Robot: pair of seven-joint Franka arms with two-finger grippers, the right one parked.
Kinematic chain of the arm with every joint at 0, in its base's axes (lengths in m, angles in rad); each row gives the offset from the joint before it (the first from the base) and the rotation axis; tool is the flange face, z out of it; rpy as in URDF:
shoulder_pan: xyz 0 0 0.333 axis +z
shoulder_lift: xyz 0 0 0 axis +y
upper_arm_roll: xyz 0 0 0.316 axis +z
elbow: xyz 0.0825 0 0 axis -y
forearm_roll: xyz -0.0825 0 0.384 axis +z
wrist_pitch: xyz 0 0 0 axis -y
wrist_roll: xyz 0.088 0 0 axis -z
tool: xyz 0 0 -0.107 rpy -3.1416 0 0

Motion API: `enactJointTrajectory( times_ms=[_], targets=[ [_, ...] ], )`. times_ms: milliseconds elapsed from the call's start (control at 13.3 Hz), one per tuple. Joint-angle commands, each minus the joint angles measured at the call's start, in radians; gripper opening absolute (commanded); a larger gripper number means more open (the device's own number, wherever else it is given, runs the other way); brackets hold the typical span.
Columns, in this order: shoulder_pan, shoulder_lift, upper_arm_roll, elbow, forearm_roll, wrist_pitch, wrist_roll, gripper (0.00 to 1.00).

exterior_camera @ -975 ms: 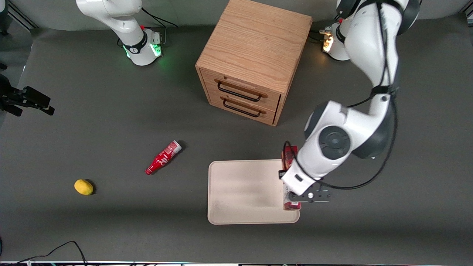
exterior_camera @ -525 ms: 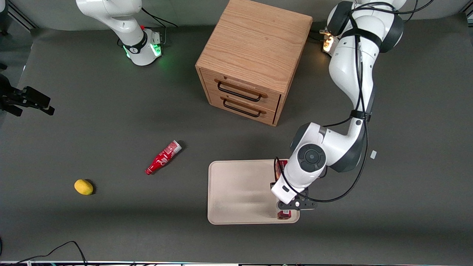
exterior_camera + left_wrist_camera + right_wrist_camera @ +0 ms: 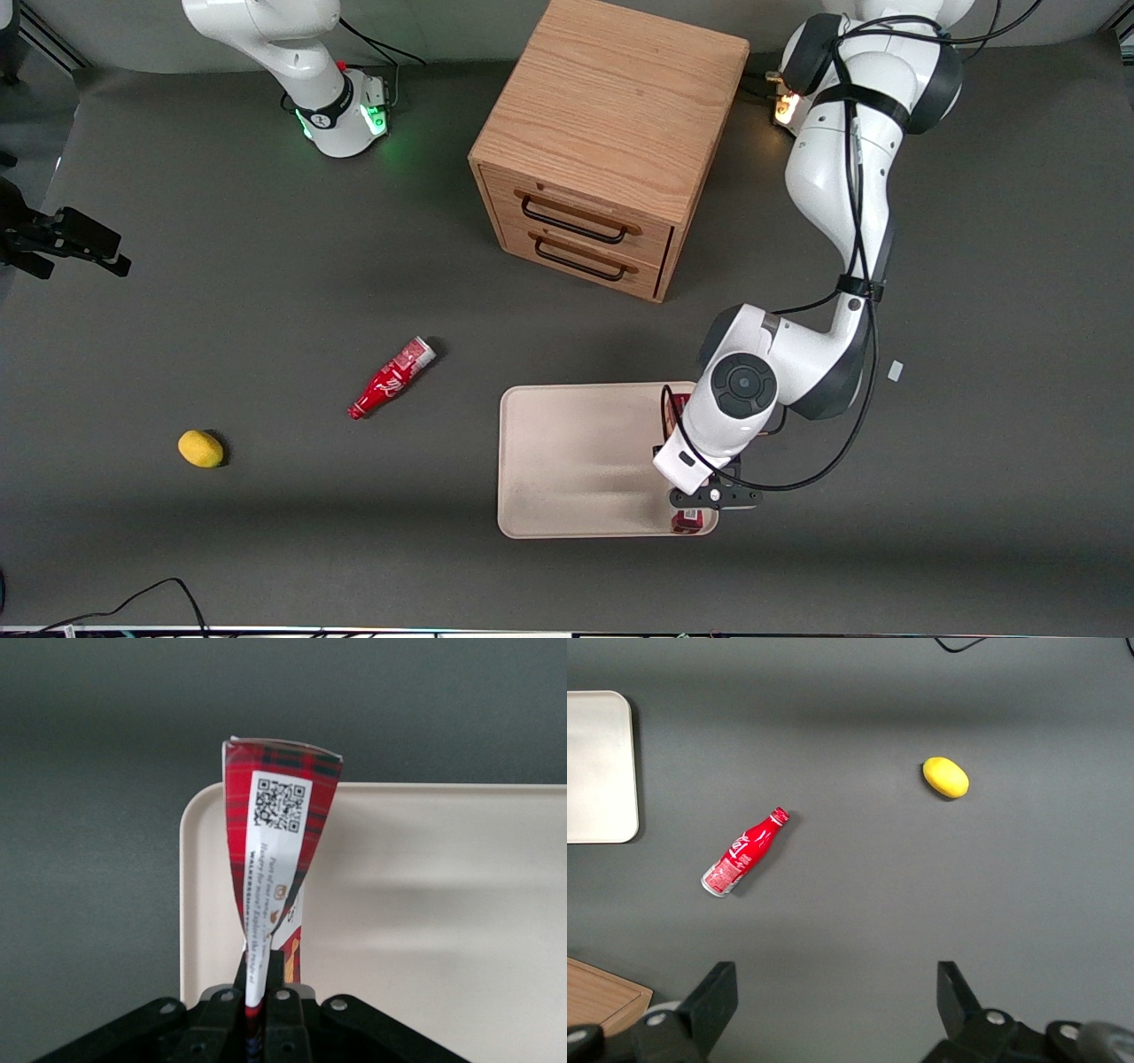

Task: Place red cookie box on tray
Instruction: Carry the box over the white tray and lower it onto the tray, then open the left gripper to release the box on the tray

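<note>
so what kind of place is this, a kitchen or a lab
Likely a robot lab: two arms bolted to a grey table, props like a wooden drawer unit, and the gripper holding the red cookie box over the tray.

The red cookie box (image 3: 270, 842) looks like printed cardboard with a slight sheen, its white paper label (image 3: 276, 828) matt, pinched in the matt black plastic gripper (image 3: 263, 1010) low in the frame. The tray (image 3: 567, 461) is smooth, matt cream plastic on a dull grey table (image 3: 266, 266). The cabinet (image 3: 611, 124) is bare grained wood with dark metal handles (image 3: 571, 229).
</note>
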Motion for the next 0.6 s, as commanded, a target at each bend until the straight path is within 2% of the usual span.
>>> enactJointTrajectory(
  times_ms=[0, 150, 225, 300, 525],
  targets=[
    [-0.009, 0.018, 0.008, 0.036, 0.027, 0.002, -0.014, 0.06],
    [-0.007, 0.019, 0.008, 0.036, 0.03, 0.002, -0.013, 0.52],
    [-0.006, 0.019, 0.008, 0.035, 0.033, 0.006, -0.01, 0.68],
    [-0.006, 0.018, 0.008, 0.033, 0.037, 0.011, -0.004, 1.0],
    [-0.004, 0.016, 0.008, 0.035, 0.037, 0.0, 0.001, 1.0]
  ],
)
